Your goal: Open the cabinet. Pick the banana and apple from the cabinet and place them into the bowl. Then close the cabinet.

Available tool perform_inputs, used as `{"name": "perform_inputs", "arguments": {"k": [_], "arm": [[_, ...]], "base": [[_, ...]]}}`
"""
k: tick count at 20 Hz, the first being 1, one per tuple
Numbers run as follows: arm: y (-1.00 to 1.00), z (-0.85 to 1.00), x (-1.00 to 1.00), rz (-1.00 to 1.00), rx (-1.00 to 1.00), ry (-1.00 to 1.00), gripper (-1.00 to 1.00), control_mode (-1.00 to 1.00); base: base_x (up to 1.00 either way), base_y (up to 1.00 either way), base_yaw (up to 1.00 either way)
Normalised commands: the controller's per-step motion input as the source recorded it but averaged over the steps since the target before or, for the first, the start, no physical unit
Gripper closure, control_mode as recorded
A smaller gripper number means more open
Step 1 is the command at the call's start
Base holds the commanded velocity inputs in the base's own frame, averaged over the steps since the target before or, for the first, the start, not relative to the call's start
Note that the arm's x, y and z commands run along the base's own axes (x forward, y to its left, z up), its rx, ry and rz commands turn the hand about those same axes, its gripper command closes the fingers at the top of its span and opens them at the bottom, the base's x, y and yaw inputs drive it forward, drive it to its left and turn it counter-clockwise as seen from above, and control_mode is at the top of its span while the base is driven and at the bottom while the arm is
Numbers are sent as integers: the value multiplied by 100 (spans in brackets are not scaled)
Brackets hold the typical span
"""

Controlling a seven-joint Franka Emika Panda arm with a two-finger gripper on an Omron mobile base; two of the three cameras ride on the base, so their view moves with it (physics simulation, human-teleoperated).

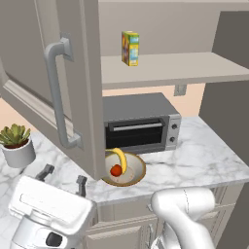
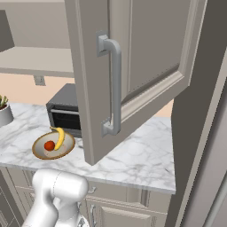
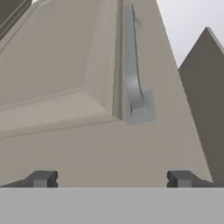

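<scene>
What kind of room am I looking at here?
A kitchen, by the look of it, and a computer-rendered one. A toaster oven sits on a marble counter under a wall cabinet with its doors open, and a bowl on the counter holds a banana and an apple.

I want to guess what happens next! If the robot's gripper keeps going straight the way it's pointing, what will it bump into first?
Most likely the open cabinet door. The hand view looks straight at its panel, with the grey bar handle just ahead and above. The open gripper holds nothing. How far off the door is can't be told.
</scene>
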Motion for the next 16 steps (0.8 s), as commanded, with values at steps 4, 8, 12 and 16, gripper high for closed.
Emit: {"name": "perform_inputs", "arguments": {"k": [4, 8, 12, 16], "arm": [[-6, -33, 100, 0, 5, 1, -100, -100], [-41, 12, 100, -10, 13, 0, -100, -100], [-23, 38, 31, -11, 9, -11, -100, -100], [55, -95, -80, 1, -1, 2, -100, -100]], "base": [[0, 0, 0], [0, 0, 0], [0, 0, 0], [0, 0, 0]]}}
